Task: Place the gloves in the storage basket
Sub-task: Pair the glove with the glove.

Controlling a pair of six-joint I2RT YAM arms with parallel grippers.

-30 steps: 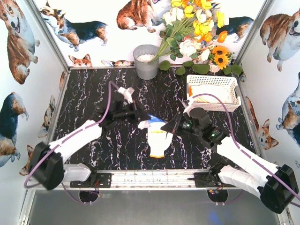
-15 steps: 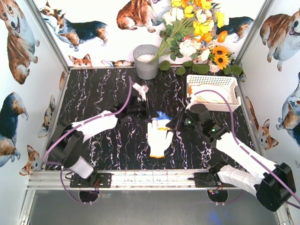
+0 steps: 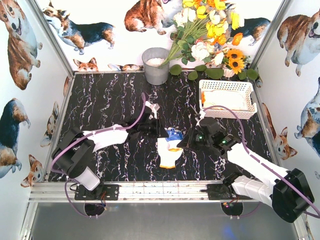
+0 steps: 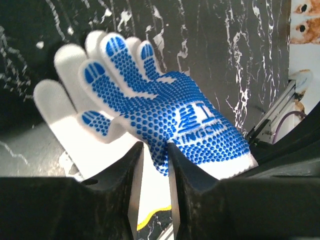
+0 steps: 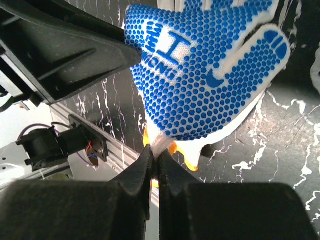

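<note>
A blue-dotted glove (image 3: 174, 134) hangs just above the table between both arms. My right gripper (image 3: 183, 142) is shut, and in the right wrist view it (image 5: 156, 150) pinches the white knit edge of this glove (image 5: 200, 65). My left gripper (image 3: 161, 131) has its jaws parted; in the left wrist view it (image 4: 154, 150) has the glove's (image 4: 165, 110) lower edge sitting loosely between the tips. Under it a white glove with a yellow cuff (image 3: 168, 152) lies flat on the table. The white storage basket (image 3: 225, 82) stands at the back right with pale gloves inside.
A grey metal bucket (image 3: 156, 67) stands at the back centre. A bunch of flowers (image 3: 210, 30) leans over the back right, beside the basket. Corgi-print walls close in both sides, and an aluminium rail (image 3: 150, 190) runs along the near edge.
Both arms carried the blue-dotted glove a little right and toward the near edge. The left jaws, earlier shut on it, have parted. The right gripper stays shut on the glove.
</note>
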